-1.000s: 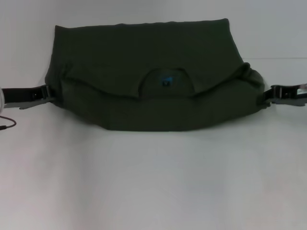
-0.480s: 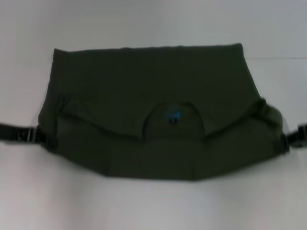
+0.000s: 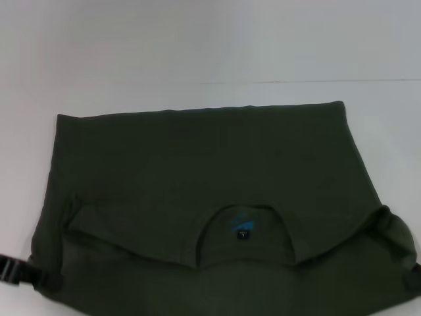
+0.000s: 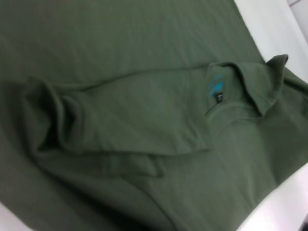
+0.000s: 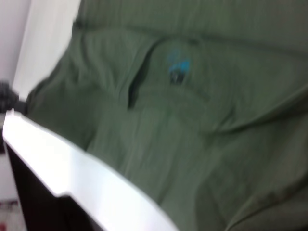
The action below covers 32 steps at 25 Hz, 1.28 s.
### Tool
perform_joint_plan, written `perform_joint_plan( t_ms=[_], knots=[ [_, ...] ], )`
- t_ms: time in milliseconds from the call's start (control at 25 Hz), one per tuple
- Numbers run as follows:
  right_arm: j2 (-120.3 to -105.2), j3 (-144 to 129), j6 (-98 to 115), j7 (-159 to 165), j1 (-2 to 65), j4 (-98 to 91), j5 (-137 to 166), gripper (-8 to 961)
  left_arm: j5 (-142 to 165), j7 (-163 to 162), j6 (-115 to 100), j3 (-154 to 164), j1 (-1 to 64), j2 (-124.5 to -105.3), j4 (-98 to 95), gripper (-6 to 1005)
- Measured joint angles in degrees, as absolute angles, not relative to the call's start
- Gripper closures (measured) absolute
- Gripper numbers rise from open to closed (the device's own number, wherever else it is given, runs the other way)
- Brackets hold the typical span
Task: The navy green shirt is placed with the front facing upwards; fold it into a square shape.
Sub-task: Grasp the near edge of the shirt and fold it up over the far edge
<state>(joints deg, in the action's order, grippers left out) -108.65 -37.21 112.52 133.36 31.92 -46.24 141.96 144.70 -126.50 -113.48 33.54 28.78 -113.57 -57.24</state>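
The navy green shirt [image 3: 197, 164] lies on the white table [image 3: 197, 39], doubled over on itself with a straight far edge. Its round collar and small blue neck label [image 3: 241, 225] face up near the front middle; the chest print is hidden. My left gripper [image 3: 36, 278] grips the shirt's near left corner, and my right gripper [image 3: 411, 278] grips its near right corner, both at the bottom of the head view. The left wrist view shows bunched folds of the shirt [image 4: 120, 120] and the label [image 4: 215, 89]. The right wrist view shows the shirt [image 5: 202, 125] and the label [image 5: 177, 70].
Bare white table lies beyond the shirt, with a thin seam line [image 3: 316, 81] at the far right. In the right wrist view a white and black part of one of my arms shows at the lower left.
Both grippers have pulled the shirt toward me. It now lies lower and larger in the head view, and both arms have slid almost out of view at the bottom corners.
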Motion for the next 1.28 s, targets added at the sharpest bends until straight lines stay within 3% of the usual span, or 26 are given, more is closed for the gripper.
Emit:
perform_joint_plan(
  t_ms=[240,480,640,840,1280],
  knots=[
    [-108.09,-26.70,104.30,135.58,32.85,-46.37,140.99,887,146.85,-132.32,-103.05,29.85,33.11,-111.57,-54.20,968],
    [-108.90,-23.55,91.67,138.04,33.89,-45.50,133.05,882,146.97,-138.41,-92.15,30.63,38.04,-110.55,-51.60,967],
    [-110.21,-24.55,84.32,138.88,35.60,-45.19,130.03,879,147.32,-143.07,-84.55,34.41,40.58,-110.41,-49.84,966],
    [-113.24,-29.58,70.64,139.00,38.69,-43.84,130.09,876,149.25,-147.02,-75.24,38.82,42.84,-111.04,-47.06,964],
    [-115.60,-36.18,52.06,138.60,40.12,-36.90,129.81,868,148.96,-147.06,-62.47,38.72,43.76,-113.51,-44.27,961]
  ],
)
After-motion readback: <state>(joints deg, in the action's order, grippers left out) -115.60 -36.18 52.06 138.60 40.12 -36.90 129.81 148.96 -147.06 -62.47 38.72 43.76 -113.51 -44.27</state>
